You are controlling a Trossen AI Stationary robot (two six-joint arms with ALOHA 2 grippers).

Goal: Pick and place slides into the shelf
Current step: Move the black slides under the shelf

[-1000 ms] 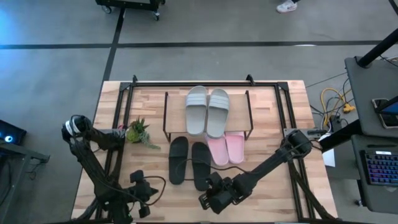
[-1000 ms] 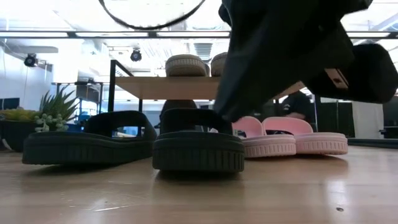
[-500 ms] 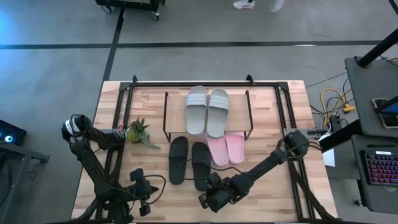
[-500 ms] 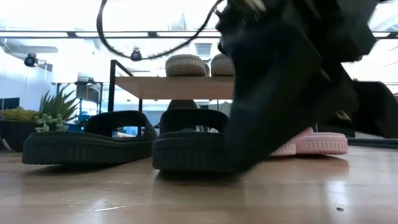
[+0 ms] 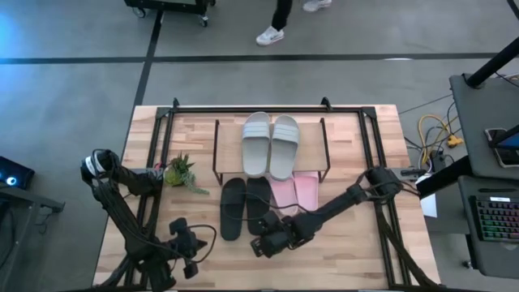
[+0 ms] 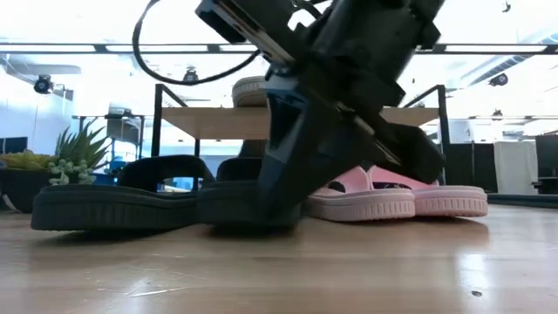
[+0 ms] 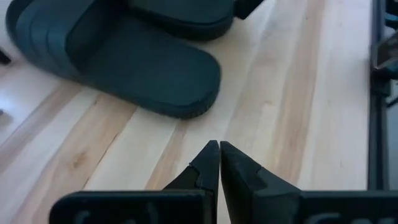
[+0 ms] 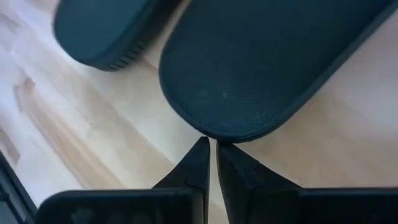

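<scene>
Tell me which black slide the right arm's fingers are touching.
The black slide nearer the pink pair; the right gripper presses shut fingers against its heel, while the other black slide lies untouched.

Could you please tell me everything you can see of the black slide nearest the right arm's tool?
The right-hand black slide is a flat, open-toe sandal with one wide strap and a finely textured footbed, looking like moulded rubber or foam. It lies flat on the wooden table, in front of the shelf, between the other black slide and the pink pair. The right tool, shut, sits at its rounded heel edge, apparently touching it. The low view shows that arm covering much of the slide.
</scene>
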